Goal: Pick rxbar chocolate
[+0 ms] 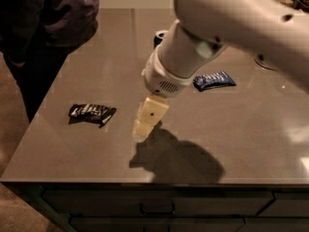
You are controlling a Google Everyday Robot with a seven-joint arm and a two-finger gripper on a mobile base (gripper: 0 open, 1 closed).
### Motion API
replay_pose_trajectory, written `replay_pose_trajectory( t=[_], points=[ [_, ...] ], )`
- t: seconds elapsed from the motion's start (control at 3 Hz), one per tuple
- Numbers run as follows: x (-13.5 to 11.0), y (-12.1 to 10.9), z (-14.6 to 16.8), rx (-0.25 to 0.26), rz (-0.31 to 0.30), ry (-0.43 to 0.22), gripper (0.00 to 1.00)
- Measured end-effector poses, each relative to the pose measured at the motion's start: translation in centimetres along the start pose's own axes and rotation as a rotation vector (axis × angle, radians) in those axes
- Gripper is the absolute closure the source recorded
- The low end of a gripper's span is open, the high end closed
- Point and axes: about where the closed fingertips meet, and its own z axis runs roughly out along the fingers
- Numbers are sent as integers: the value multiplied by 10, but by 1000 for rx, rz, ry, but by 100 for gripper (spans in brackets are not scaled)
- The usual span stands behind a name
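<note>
Camera view, items as I log them from the remote station.

1. Grey table top (241, 129): flat, smooth, faintly glossy, square front edge. Dark drawer front with a slim bar handle (157, 209) below it.
2. Small flat black snack-bar wrapper with white lettering, the rxbar chocolate (91, 113): crinkled foil look, pinched ends, lying flat on the left part of the table top, long side running roughly left to right, near the left edge.
3. Cream-coloured blocky gripper (141, 129): hangs tip-down over the table middle, just right of the black wrapper and apart from it. I cannot tell how far it is open. I see nothing in its grasp.
4. White rounded plastic arm (231, 18): thick, smooth, with a vented wrist collar; casts a dark shadow (174, 161) on the table.
5. Blue crinkled wrapper with white lettering (214, 80): flat, right of the wrist.
6. Dark can (159, 36): mostly hidden behind the arm.
7. Person in dark clothing (43, 23): standing at the left corner.
</note>
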Motion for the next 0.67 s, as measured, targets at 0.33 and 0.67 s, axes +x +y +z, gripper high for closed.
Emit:
replay_pose_trajectory(
  t=[0.33,0.67],
  points=[
    [-40,9,48,-44,-34,-24,0],
    [-66,5,82,-62,-43,-36,0]
  ],
)
